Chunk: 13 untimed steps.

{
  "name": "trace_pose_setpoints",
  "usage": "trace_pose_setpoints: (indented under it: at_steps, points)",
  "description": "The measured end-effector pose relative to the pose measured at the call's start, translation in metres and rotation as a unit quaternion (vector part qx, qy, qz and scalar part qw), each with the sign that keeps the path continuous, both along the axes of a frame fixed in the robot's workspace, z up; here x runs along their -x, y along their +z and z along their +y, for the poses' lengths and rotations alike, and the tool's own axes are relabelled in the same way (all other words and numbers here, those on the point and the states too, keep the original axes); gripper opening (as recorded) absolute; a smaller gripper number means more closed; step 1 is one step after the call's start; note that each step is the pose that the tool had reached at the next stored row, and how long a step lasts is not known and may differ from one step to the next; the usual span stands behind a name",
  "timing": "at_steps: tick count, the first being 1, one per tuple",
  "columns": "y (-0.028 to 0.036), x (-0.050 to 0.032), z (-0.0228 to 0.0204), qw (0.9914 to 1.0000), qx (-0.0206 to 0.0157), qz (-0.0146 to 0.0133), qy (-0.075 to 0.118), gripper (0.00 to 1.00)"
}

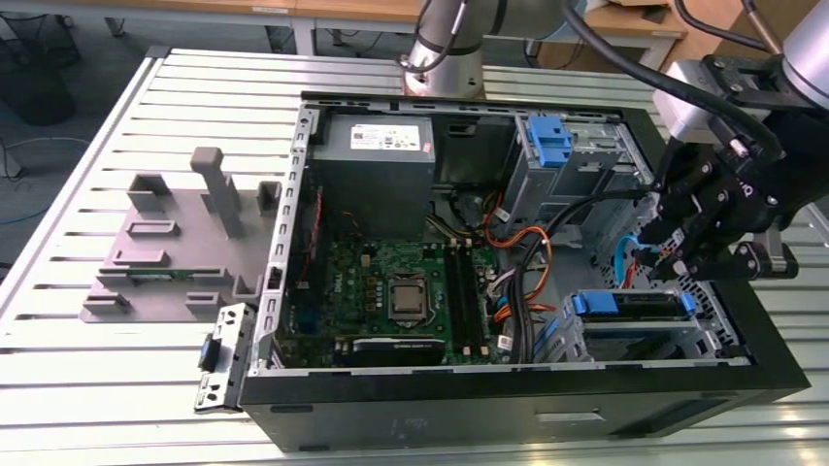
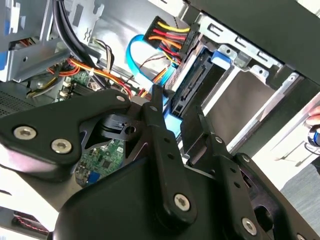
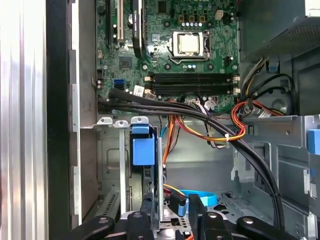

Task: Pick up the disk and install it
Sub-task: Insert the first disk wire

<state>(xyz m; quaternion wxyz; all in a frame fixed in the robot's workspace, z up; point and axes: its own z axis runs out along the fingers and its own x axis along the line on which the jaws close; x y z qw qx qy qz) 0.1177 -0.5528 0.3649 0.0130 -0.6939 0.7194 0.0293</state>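
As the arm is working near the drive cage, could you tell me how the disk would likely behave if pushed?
The disk looks like a rigid metal slab, so probably stiff and heavy for its size. Sitting in the drive cage, it would likely slide along its slot rather than tip. Its blue carrier looks plastic and may flex.

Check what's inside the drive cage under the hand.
The disk sits edge-up in the drive cage, with its blue carrier showing and a blue cable beside it. Its label face and lower part are hidden by the cage walls and the hand above.
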Motion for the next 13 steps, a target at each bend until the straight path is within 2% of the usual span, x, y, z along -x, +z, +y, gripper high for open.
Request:
trace_pose_setpoints:
  at_steps: [13]
  points:
    - [-0.0098,-0.0001,-0.0030,1.00000,0.0000,0.0000,0.000,0.42]
